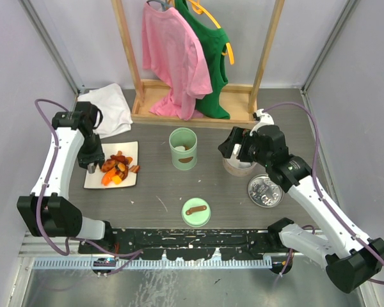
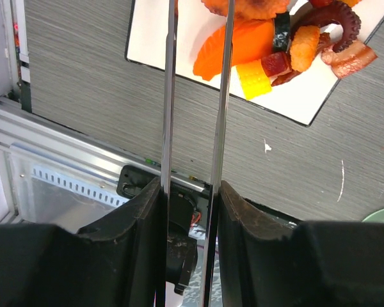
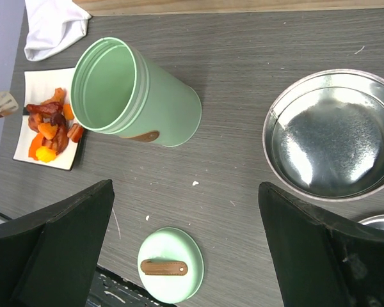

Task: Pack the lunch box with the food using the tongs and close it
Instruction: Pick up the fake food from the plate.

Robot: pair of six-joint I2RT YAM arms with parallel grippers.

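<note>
Left claw (image 2: 189, 195) grips the tongs (image 2: 169, 96) — tips seemingly at the food (image 2: 243, 45)

Two arms, same build. Left arm (image 1: 53, 160): white shell links, black joint housings, black wrist block. Right arm (image 1: 323, 208): same white links, black elbow and black base block. Purple cable (image 1: 38, 105) loops off the left arm's upper joint, second purple cable (image 1: 316, 150) arcs along the right arm. Left fingers (image 2: 131, 236): matte black, chunky, rough moulded edges. Right fingers (image 3: 61, 246): matte black, broad wedge shapes, slightly grainy surface.
</note>
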